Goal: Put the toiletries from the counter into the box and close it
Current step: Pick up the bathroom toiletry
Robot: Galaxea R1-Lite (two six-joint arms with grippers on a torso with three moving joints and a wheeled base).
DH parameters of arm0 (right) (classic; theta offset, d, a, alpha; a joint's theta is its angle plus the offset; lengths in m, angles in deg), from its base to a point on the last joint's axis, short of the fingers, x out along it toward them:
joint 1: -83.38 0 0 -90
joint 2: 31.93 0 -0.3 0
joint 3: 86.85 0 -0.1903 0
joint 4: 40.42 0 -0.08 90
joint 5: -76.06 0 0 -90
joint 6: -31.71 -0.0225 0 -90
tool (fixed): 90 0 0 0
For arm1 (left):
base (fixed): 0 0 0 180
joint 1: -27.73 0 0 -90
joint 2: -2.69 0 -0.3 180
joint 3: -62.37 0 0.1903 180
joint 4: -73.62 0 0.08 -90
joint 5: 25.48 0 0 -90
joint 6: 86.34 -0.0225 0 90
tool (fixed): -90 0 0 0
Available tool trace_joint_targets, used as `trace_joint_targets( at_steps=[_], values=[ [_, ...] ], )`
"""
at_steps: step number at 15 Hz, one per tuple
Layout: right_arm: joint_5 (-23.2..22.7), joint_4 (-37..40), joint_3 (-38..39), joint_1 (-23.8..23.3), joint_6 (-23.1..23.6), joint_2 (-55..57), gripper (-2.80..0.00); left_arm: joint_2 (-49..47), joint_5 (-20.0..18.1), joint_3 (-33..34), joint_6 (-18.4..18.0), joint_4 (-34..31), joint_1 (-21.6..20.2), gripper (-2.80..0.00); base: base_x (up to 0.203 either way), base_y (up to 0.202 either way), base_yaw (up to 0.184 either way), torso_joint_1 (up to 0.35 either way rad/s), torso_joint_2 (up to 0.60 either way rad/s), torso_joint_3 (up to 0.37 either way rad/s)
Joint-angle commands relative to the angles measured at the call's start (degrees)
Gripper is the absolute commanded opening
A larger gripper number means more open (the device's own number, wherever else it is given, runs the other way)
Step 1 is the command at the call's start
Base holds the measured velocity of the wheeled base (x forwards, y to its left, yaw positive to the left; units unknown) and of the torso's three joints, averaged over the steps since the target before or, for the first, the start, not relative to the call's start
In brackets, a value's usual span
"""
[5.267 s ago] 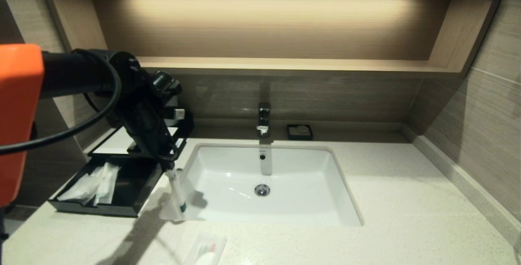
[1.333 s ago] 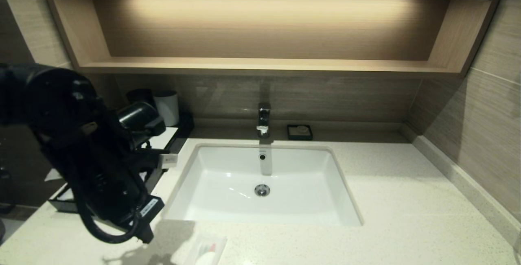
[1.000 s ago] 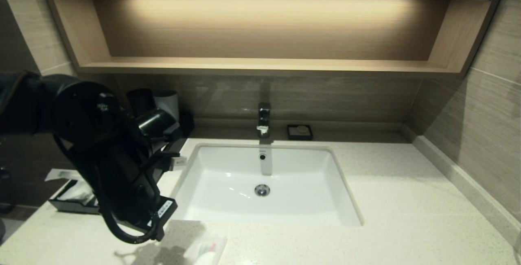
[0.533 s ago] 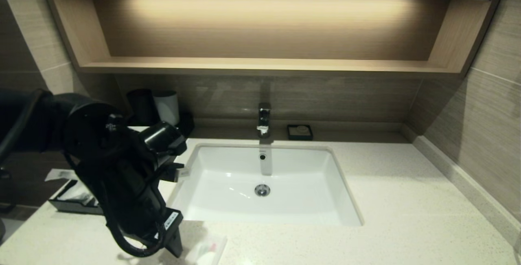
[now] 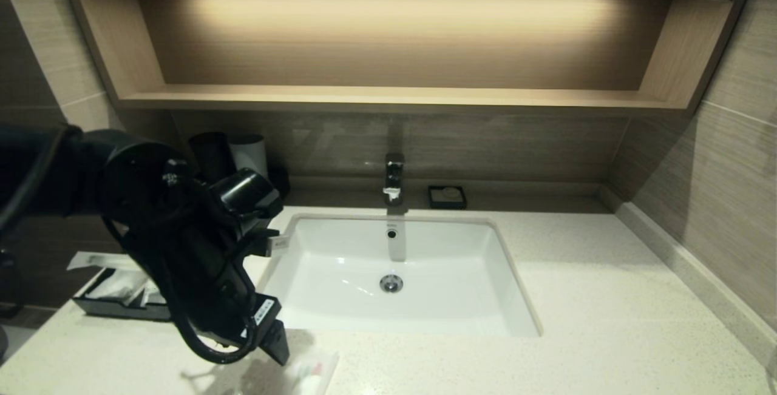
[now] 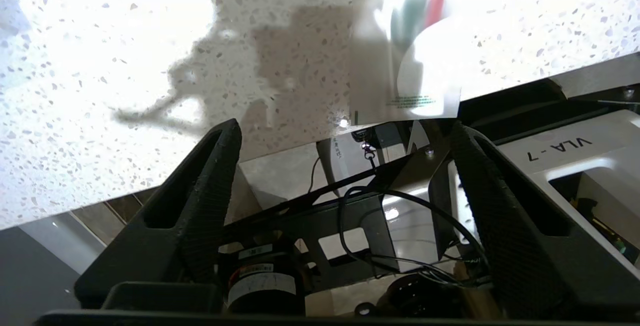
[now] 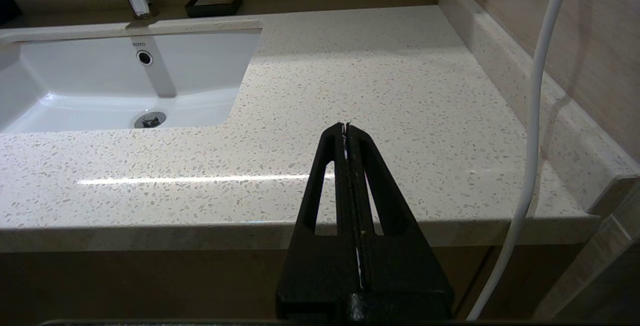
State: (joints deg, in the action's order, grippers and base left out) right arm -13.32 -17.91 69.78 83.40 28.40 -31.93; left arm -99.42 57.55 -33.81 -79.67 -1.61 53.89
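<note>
One pouch is left outside, as far as we can see. Largest first: the tabletop (image 5: 583, 298), speckled stone with the inset sink (image 5: 394, 273), carries nothing loose along its right side or back edge except the soap dish (image 5: 447, 196) and two cups.

At the left edge the box (image 5: 100, 305) has its drawer pulled out, with pale packets (image 5: 118, 286) lying in it; the left arm hides most of it, so we cannot count them.

We judge the job mostly done: the last pick, the drop, and closing the drawer are left.

Left tool (image 6: 345, 145) hangs over the front edge with jaws spread wide and nothing between them, just beside the red-green pouch (image 5: 311, 372). Right tool (image 7: 346, 130) is parked off the front right corner, clenched on nothing.
</note>
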Motion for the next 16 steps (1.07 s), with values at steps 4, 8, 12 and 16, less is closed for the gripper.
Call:
trace_joint_targets(
  at_steps=[4, 8, 12, 16],
  values=[
    [-0.01, -0.03, 0.00, -0.02, -0.04, 0.09, -2.80, -4.02, -0.48, -3.38, -5.16, 0.78, 1.97, 0.00, 0.000, 0.000, 0.000, 0.000, 0.00, 0.000],
    [-0.01, -0.03, 0.00, 0.04, -0.04, 0.09, -2.80, -5.49, -1.15, -7.35, -3.39, -8.18, 6.29, 0.00, 0.000, 0.000, 0.000, 0.000, 0.00, 0.000],
    [-0.01, -0.03, 0.00, -0.02, -0.04, 0.09, -2.80, -6.63, -2.41, -8.80, 5.14, -9.41, 11.93, 0.00, 0.000, 0.000, 0.000, 0.000, 0.00, 0.000],
    [-0.01, -0.03, 0.00, 0.06, -0.04, 0.09, -2.80, -8.32, -2.10, -10.48, 11.53, -8.76, 15.79, 0.00, 0.000, 0.000, 0.000, 0.000, 0.00, 0.000]
  ],
)
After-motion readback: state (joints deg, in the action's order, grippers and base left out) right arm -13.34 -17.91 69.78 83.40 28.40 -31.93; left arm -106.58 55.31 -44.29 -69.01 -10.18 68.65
